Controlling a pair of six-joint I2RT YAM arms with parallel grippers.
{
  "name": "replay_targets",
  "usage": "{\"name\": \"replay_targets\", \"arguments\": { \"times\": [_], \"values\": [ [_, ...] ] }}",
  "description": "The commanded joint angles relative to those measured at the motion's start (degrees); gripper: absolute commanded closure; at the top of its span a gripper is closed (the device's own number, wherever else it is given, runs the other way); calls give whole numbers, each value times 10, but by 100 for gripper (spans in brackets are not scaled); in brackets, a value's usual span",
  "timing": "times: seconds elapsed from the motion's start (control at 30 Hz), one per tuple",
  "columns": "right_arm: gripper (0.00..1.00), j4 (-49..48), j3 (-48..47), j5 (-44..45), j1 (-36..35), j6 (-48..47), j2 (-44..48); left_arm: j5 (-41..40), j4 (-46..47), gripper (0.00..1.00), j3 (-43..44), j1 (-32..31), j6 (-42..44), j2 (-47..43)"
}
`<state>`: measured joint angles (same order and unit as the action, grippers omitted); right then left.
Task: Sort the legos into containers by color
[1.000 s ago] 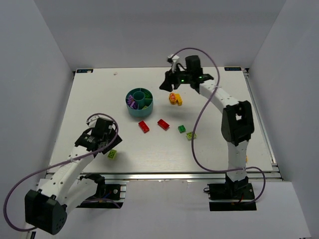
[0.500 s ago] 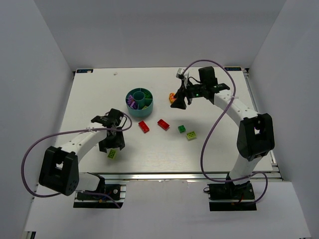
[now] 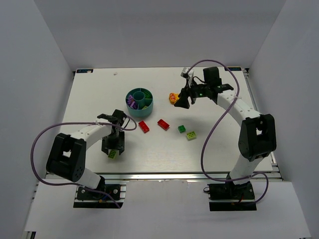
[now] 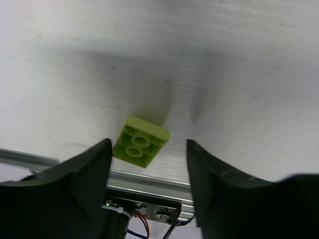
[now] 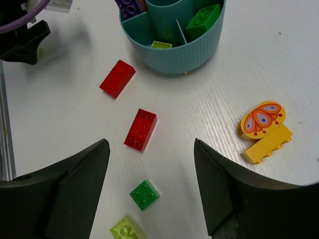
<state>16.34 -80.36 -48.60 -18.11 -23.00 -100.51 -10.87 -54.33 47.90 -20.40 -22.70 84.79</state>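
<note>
Item: your left gripper [image 4: 148, 142], jaws spread, straddled one lime brick [image 4: 141, 145], on the table to the near-left of the teal bowl [image 5: 172, 55]. Your right gripper [image 5: 149, 144], jaws likewise spread and empty, hovered right of that bowl beside the orange bricks [image 5: 264, 132].

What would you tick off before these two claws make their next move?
1. Left claw open: ok.
2. Lime brick lined up with it: ok, slightly off-centre.
3. Nothing crowding that brick: ok.
4. Right claw open: ok.
5. Its target, red brick or yellow brick: cannot tell.
6. Room left in teal bowl: ok.
</note>
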Motion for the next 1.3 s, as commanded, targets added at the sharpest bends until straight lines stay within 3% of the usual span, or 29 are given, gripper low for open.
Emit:
{"name": "replay_targets", "arguments": {
  "times": [0.0, 0.2, 0.3, 0.33, 0.5, 0.6, 0.73, 1.1, 1.27],
  "values": [
    [26, -18, 11, -4, 5, 9, 33, 23, 11, 34, 13, 2, 16, 10],
    [26, -20, 20, -2, 11, 9, 46, 13, 10, 42, 20, 2, 14, 32],
    [26, -20, 23, -1, 14, 9, 51, 6, 7, 53, 30, 2, 11, 21],
    [26, -19, 23, -1, 15, 8, 52, 2, 6, 62, 33, 1, 8, 18],
    [26, -17, 28, 3, 17, 2, 63, 56, 47, 75, 85, -1, -18, -53],
    [26, -16, 34, 8, 18, -2, 70, 90, 101, 77, 115, -26, -21, -88],
    [26, -13, 39, 13, 19, -5, 79, 75, 134, 78, 193, -74, 12, -91],
    [26, -2, 48, 31, 23, -10, 97, -31, 127, 78, 402, -136, 154, 111],
    [26, 1, 52, 34, 29, -13, 105, -85, 134, 77, 446, -142, 195, 157]
  ]
}}
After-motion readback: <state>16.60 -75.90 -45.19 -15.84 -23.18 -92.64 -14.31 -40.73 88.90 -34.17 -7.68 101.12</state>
